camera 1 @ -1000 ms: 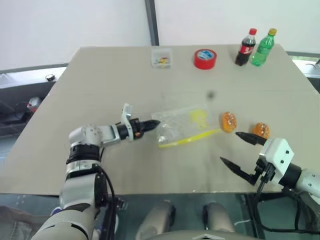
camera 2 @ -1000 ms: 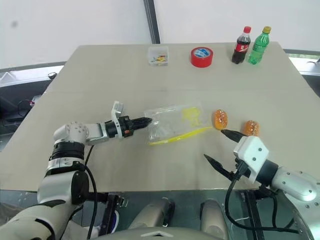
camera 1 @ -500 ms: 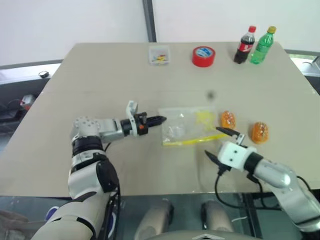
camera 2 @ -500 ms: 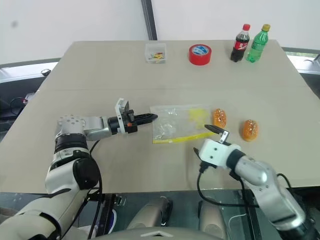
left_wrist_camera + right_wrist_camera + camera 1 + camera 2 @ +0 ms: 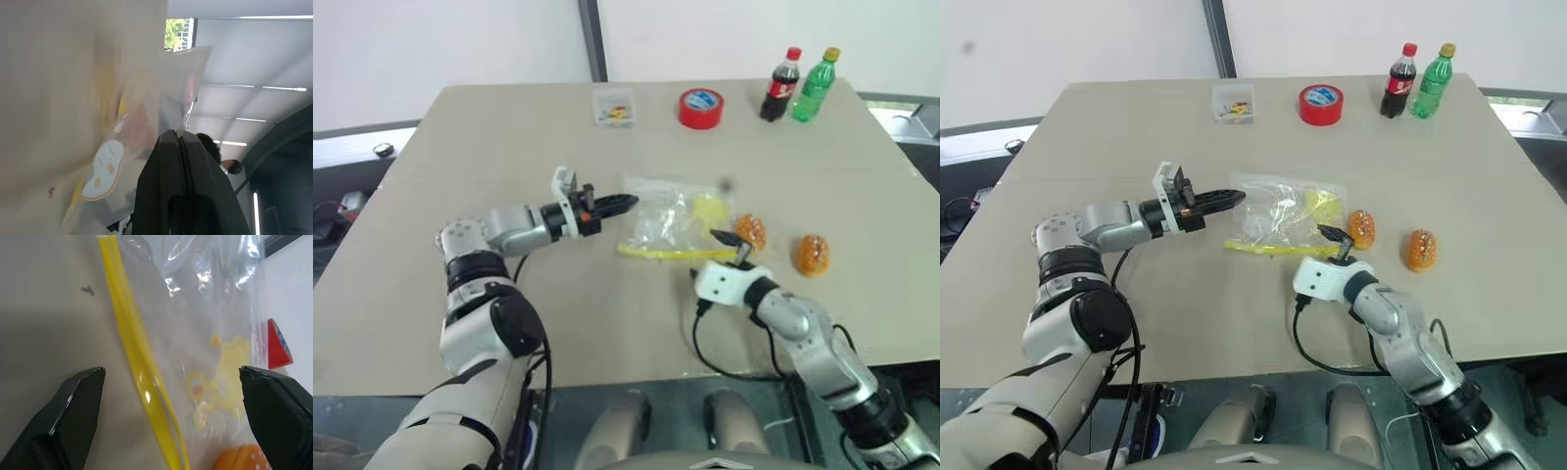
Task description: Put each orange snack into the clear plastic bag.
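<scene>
Left arm stretched level across table (image 5: pixel 460 147), left gripper (image 5: pixel 625 203) aimed at clear plastic bag (image 5: pixel 674 217) — black fingers pressed together on bag's left edge, that edge lifted off the surface and sheet hanging crinkled. Right arm bent in from the front edge, right gripper (image 5: pixel 717 253) pointing at bag's yellow seal strip (image 5: pixel 139 362), fingers spread wide either side of strip, nothing held, no contact discernible. Orange snacks resting on tabletop outside bag: one orange snack (image 5: pixel 751 231) just beside bag's right end and right gripper's upper finger, other orange snack (image 5: pixel 813 255) farther right, apart. At far edge — small clear box (image 5: pixel 613 106), red tape roll (image 5: pixel 701 107), cola bottle (image 5: pixel 778 84) beside green bottle (image 5: pixel 813 84). Pale wall behind.
</scene>
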Tool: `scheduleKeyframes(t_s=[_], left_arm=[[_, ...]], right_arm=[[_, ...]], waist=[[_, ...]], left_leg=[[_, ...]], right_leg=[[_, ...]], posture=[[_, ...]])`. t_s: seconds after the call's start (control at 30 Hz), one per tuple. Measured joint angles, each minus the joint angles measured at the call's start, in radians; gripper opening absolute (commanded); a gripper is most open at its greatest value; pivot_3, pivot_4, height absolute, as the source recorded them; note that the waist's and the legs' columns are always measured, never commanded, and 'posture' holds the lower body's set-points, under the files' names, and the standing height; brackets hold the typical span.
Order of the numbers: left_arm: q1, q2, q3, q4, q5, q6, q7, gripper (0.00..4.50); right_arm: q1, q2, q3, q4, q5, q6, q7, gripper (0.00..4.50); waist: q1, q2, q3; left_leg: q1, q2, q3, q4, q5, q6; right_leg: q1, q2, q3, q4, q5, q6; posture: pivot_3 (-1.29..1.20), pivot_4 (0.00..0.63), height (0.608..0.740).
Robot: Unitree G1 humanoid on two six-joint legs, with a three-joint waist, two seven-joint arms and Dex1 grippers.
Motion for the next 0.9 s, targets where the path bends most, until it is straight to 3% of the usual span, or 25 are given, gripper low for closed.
scheduleKeyframes(t_s=[0.1, 0.23, 0.3, 0.43, 0.6, 0.73, 0.8, 0.83, 0.87, 0.9], left_arm=[[0.002, -0.002, 0.012, -0.002, -0.070, 0.000, 0.088, 0.01], [0.024, -0.024, 0.031, -0.039, -0.164, -0.001, 0.190, 0.00], [0.041, -0.042, 0.036, -0.061, -0.213, -0.007, 0.242, 0.00], [0.106, -0.059, 0.024, -0.146, -0.336, -0.068, 0.350, 0.00], [0.193, -0.065, -0.036, -0.275, -0.408, -0.158, 0.405, 0.00], [0.288, 0.050, -0.175, -0.502, -0.272, -0.193, 0.239, 1.20], [0.322, 0.097, -0.236, -0.586, -0.194, -0.207, 0.154, 2.03], [0.376, 0.176, -0.369, -0.756, -0.020, -0.317, -0.032, 2.33], [0.376, 0.177, -0.373, -0.762, -0.013, -0.321, -0.038, 2.33], [0.428, 0.258, -0.472, -0.873, 0.124, -0.446, -0.172, 2.33]], right_arm=[[-0.052, 0.053, 0.002, 0.076, -0.007, 0.004, -0.018, 4.50], [-0.093, 0.101, 0.000, 0.161, 0.003, 0.012, -0.024, 2.81], [-0.101, 0.113, -0.001, 0.190, 0.008, 0.014, -0.031, 1.60], [-0.109, 0.114, -0.039, 0.233, 0.015, 0.035, -0.062, 0.08], [-0.165, 0.102, -0.113, 0.264, 0.051, 0.039, -0.068, 0.08], [-0.260, 0.080, -0.151, 0.286, 0.107, 0.026, -0.020, 0.00], [-0.282, 0.072, -0.165, 0.295, 0.125, 0.021, -0.005, 0.00], [-0.329, 0.063, -0.178, 0.340, 0.158, 0.020, 0.030, 0.00], [-0.330, 0.063, -0.178, 0.342, 0.159, 0.020, 0.031, 0.00], [-0.362, 0.074, -0.172, 0.372, 0.177, 0.020, 0.051, 0.00]], waist=[[0.000, 0.000, 0.000], [0.001, -0.001, -0.001], [0.003, -0.001, -0.001], [0.004, -0.001, -0.001], [-0.002, -0.002, -0.001], [-0.013, -0.001, -0.001], [-0.018, -0.001, 0.000], [-0.018, -0.001, 0.000], [-0.017, -0.001, 0.000], [-0.015, -0.001, 0.000]], left_leg=[[0.001, 0.001, 0.000, 0.000, 0.000, 0.000], [0.003, 0.001, 0.001, 0.000, 0.000, 0.000], [0.003, 0.001, 0.001, 0.000, 0.000, 0.000], [0.003, 0.000, 0.002, 0.000, 0.000, 0.000], [0.002, 0.002, 0.006, -0.001, 0.000, 0.000], [0.003, 0.004, 0.010, -0.004, 0.000, 0.000], [0.003, 0.004, 0.011, -0.005, 0.000, 0.000], [0.003, 0.004, 0.011, -0.006, 0.000, 0.000], [0.003, 0.004, 0.011, -0.006, 0.000, 0.000], [0.003, 0.004, 0.011, -0.006, 0.000, 0.000]], right_leg=[[0.001, 0.001, 0.001, 0.000, 0.000, -0.001], [0.002, 0.001, 0.002, 0.000, 0.000, -0.001], [0.002, 0.001, 0.002, 0.000, 0.000, -0.001], [0.002, 0.000, 0.003, 0.000, 0.000, -0.001], [0.000, 0.002, 0.007, 0.001, 0.001, -0.001], [-0.001, 0.004, 0.010, 0.000, 0.001, -0.002], [-0.001, 0.004, 0.011, 0.000, 0.001, -0.002], [-0.001, 0.004, 0.011, -0.002, 0.001, -0.002], [-0.001, 0.004, 0.011, -0.002, 0.001, -0.002], [-0.002, 0.004, 0.011, -0.001, 0.001, -0.003]], posture=[[0.00, 0.150, 0.740], [0.00, 0.150, 0.740], [0.00, 0.150, 0.740], [0.00, 0.150, 0.740], [0.00, 0.150, 0.740], [0.00, 0.150, 0.740], [0.00, 0.150, 0.740], [0.00, 0.150, 0.740], [0.00, 0.150, 0.740], [0.00, 0.150, 0.740]])
